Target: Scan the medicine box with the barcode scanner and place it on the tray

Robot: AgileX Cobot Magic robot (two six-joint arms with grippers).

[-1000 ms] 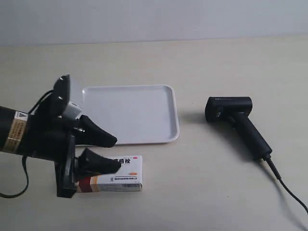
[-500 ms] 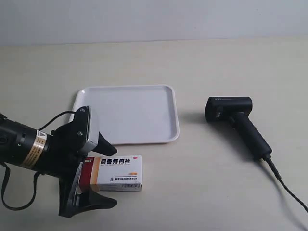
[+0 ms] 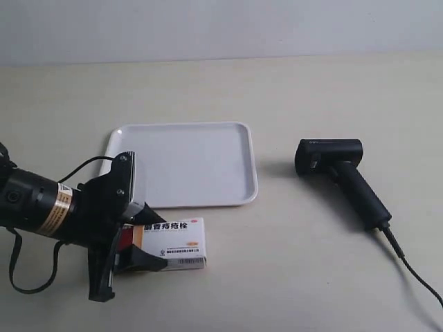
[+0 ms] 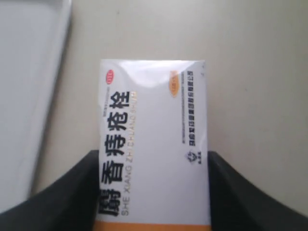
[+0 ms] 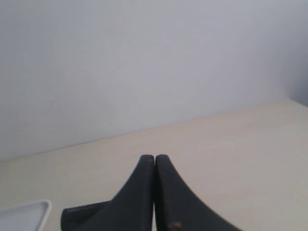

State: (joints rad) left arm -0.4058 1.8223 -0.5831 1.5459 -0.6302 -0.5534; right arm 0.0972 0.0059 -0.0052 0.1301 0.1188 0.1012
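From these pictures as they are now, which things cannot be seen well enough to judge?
- Medicine box, exterior view: its dark red end is hidden behind the left hand.
- Box barcode: too small to read in the exterior view.
- Small print on the box, left wrist view: too blurred to read.
- Barcode scanner cable, exterior view: cut off by the picture's edge.
- Tray, right wrist view: only a corner shows.

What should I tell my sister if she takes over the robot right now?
Left claw: its fingers sit on both sides of the medicine box, closing on it; the box looks still on the table.
Right claw: shut, empty, up off the table.
Barcode scanner: lying untouched on the table, beside the tray on the side away from the left arm.
Tray: nothing on it; the box lies just off one edge.
Done: left claw has reached the box.
Left: lift the box, pick up the scanner, scan the barcode, put the box on the tray.
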